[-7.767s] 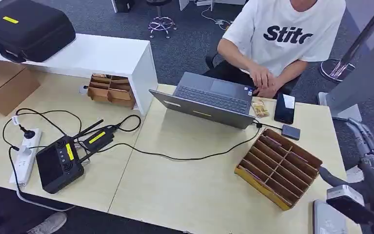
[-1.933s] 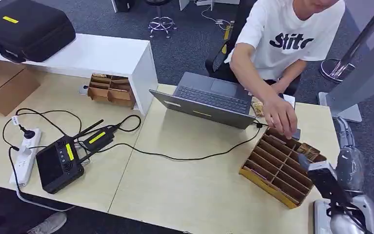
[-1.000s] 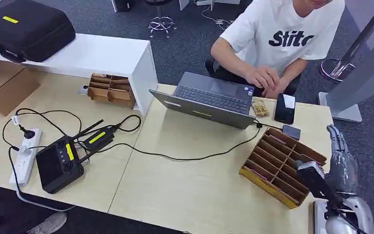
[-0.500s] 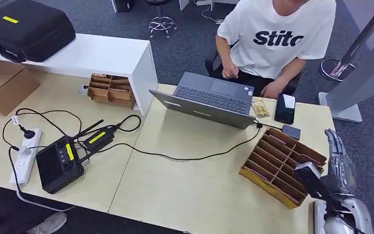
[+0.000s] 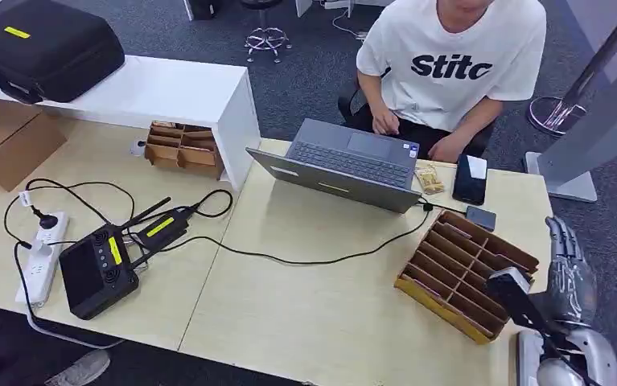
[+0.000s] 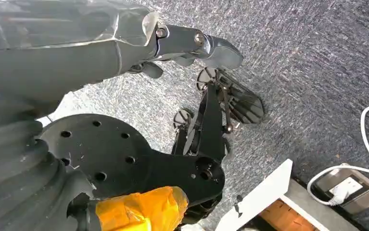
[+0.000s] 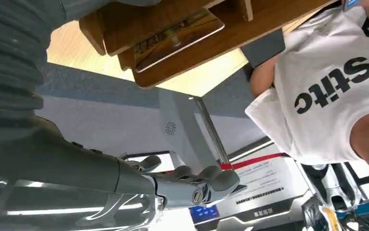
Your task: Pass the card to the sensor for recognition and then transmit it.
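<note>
The right hand's fingers (image 5: 566,249) are stretched out straight and spread, holding nothing, pointing away from the robot just off the counter's (image 5: 329,305) right edge. The right hand (image 5: 570,269) hovers beside the brown slotted tray (image 5: 466,273), close to its outer wall but not touching it as far as I can see. From the wrist camera those fingers (image 7: 206,185) look loosely extended with nothing between them. A card (image 7: 177,36) sits in one of the tray's slots in that same wrist view, picture side showing; which slot it is, I can't tell from up top. Just beyond the tray, a small dark grey sensor box (image 5: 480,218) lies flat on the counter, with a black phone (image 5: 470,178) just past it. Over on the other side, the left hand (image 6: 192,45) hangs down by the carpeted floor (image 6: 312,57), its fingers drawn in together and gripping nothing. Further out, an open laptop (image 5: 341,165) sits mid-counter, its cable trailing across the wood. A person in a white printed T-shirt (image 5: 450,60) sits behind it, hands low near the laptop's far edge. At the far left lie a black handheld controller (image 5: 100,269) and a white power strip (image 5: 43,257).
</note>
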Available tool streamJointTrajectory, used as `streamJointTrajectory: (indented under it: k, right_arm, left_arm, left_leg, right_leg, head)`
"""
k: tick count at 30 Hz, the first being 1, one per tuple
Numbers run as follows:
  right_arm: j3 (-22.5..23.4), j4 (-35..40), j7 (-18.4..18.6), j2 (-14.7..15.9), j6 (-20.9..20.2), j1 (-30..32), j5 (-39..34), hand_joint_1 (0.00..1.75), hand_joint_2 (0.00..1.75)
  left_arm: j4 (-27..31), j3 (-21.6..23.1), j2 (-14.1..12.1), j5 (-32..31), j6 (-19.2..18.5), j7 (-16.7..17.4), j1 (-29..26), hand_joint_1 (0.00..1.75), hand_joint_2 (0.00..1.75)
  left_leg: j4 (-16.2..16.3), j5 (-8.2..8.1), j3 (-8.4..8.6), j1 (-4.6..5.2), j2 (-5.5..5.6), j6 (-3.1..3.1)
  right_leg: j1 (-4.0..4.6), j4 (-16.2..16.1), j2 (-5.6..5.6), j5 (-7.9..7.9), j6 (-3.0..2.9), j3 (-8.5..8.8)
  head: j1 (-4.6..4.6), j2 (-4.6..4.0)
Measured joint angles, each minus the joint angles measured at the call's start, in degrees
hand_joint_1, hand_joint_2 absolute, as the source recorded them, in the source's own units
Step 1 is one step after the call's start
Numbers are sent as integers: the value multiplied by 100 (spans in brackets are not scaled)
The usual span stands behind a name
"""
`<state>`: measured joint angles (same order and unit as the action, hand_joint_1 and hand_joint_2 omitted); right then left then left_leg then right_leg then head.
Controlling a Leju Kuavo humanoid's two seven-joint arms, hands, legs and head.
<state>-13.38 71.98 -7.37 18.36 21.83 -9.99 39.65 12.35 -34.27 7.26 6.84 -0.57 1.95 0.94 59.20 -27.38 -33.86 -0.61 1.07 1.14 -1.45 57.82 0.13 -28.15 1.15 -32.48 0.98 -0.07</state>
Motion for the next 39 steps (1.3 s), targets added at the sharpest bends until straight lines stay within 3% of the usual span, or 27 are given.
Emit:
streamJointTrajectory:
  k: [39]
  right_arm:
    - [129, -426, 35, -120, 79, -270, 232, 0, 175]
  left_arm:
    - [0, 2, 24, -33, 2, 0, 24, 0, 175]
  left_leg:
    - [0, 0, 0, 0, 0, 0]
  right_leg:
    - [0, 0, 0, 0, 0, 1]
  head:
    - [2, 0]
